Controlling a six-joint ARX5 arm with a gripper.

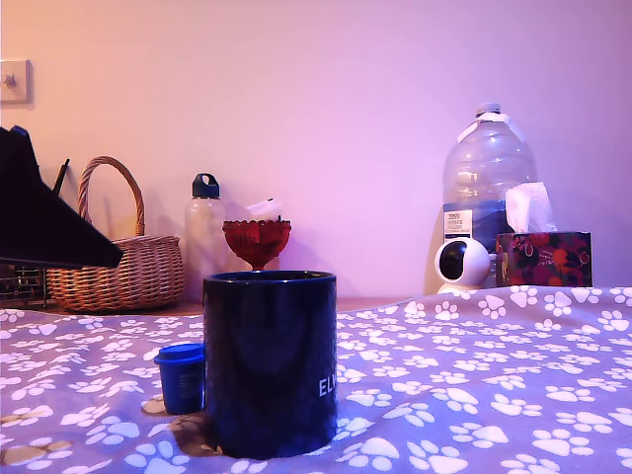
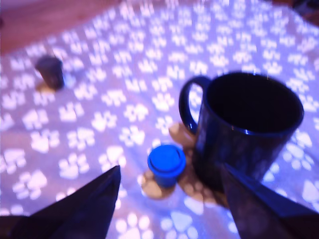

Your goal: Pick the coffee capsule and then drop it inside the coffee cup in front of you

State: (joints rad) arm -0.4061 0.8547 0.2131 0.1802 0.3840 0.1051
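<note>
Small blue plastic coffee capsule (image 2: 166, 163), rimmed top, upright on paw-print cloth (image 1: 513, 375) just beside glossy navy cylindrical coffee cup (image 2: 247, 127), apparently empty. Claw (image 2: 172, 199) spread open above, holding nothing.

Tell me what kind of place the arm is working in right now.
Probably a home room, not a lab: a paw-print blanket covers the surface, with a wicker basket, a tissue box and a big water jug against the wall.
</note>
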